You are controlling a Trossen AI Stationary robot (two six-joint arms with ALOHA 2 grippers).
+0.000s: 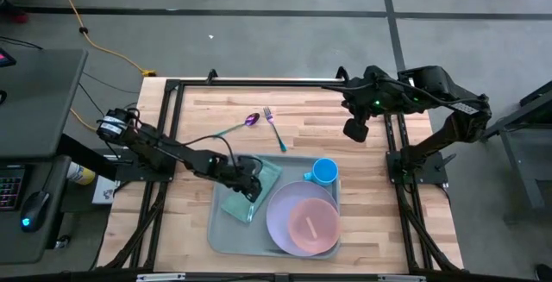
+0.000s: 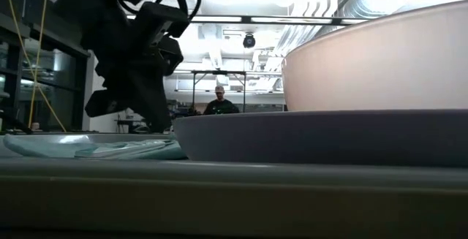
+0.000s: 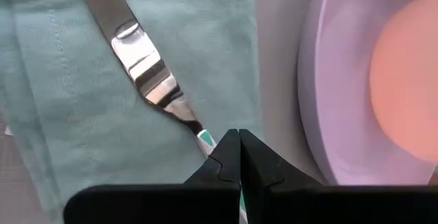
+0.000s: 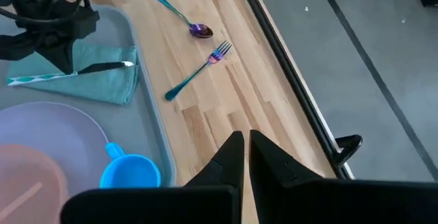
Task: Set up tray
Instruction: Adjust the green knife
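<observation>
The pale grey-green tray (image 1: 217, 230) lies near the table's near edge. A teal napkin (image 1: 235, 203) is spread on its left part, and a knife (image 3: 144, 66) with a silver blade lies on the napkin (image 3: 68, 80). My left gripper (image 1: 253, 181) stands over the napkin, shut above the knife. The lavender plate (image 1: 278, 217) with a pink bowl (image 1: 312, 223) and a blue cup (image 1: 325, 172) fill the tray's right part. My right gripper (image 1: 355, 131) hangs shut above the table's far right, touching nothing. My left gripper (image 3: 238, 138) hovers over the knife's teal-patterned handle (image 3: 204, 139) just behind the blade, its two fingers closed. The fingers come from above, slanting down. The blade (image 3: 147, 73) lies flat on the napkin, pointing away from the fingers.
A purple-bowled spoon (image 1: 241, 125) and a teal-handled fork (image 1: 274, 127) lie on bare wood beyond the tray's far edge. A dark metal frame (image 1: 259, 81) borders the table. In the low view the plate (image 2: 322, 133) and bowl (image 2: 380, 63) fill the foreground; a person (image 2: 219, 101) stands far behind.
</observation>
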